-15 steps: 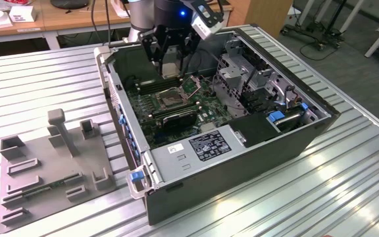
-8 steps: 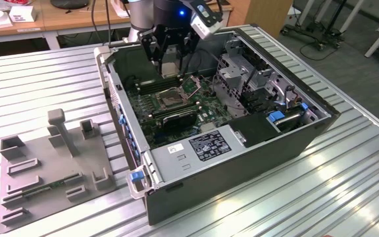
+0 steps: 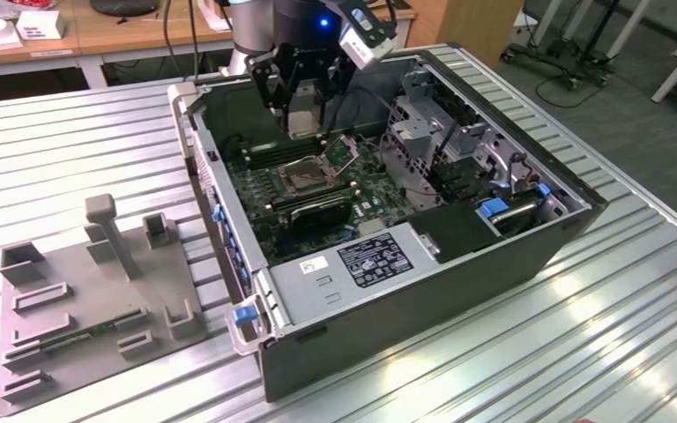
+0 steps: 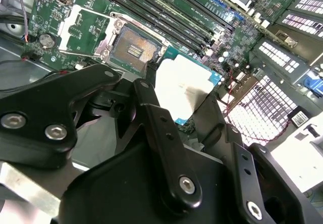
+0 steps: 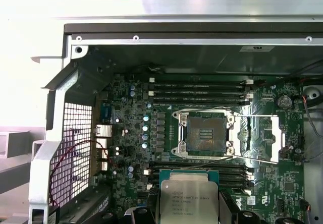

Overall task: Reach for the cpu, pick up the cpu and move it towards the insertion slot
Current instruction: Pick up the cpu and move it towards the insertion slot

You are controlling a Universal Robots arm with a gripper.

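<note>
1. The gripper is hanging at the upper middle of the exterior view, inside the open computer case, and its black fingers are pinching the cpu.
2. The cpu is being held in the air above the green circuit board; in the first wrist view its silvery face is sitting at the bottom middle of the frame.
3. The insertion slot is lying open near the centre of the first wrist view, just above the cpu in the frame, with black memory slots running between them.
4. In the second wrist view the slot is showing at upper centre, just beside the cpu's edge.
5. A grey plastic fixture is resting on the ribbed metal table at the lower left of the exterior view, close beside the case.
</note>
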